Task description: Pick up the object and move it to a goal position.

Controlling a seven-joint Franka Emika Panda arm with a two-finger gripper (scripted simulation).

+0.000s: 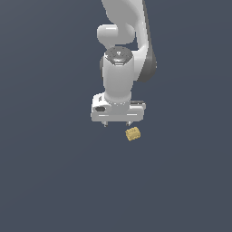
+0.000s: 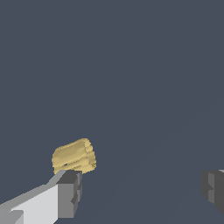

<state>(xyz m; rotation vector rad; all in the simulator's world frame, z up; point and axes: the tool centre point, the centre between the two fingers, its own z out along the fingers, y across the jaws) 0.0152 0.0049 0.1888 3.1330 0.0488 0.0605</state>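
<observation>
Tan-yellow ridged object (image 1: 132,133) sits on the dark surface approx 4 o'clock of the tool (image 1: 117,123) in the exterior view, just beside 1 finger, not between them. Tool's wide open w/ nothing in it. So imo barely started: needs lining up, grab, lift, carry to goal. No goal marker visible btw.

Glossy white rounded arm, dark grey joints, white claw (image 1: 117,123) with grey fingertips (image 2: 70,192).
</observation>
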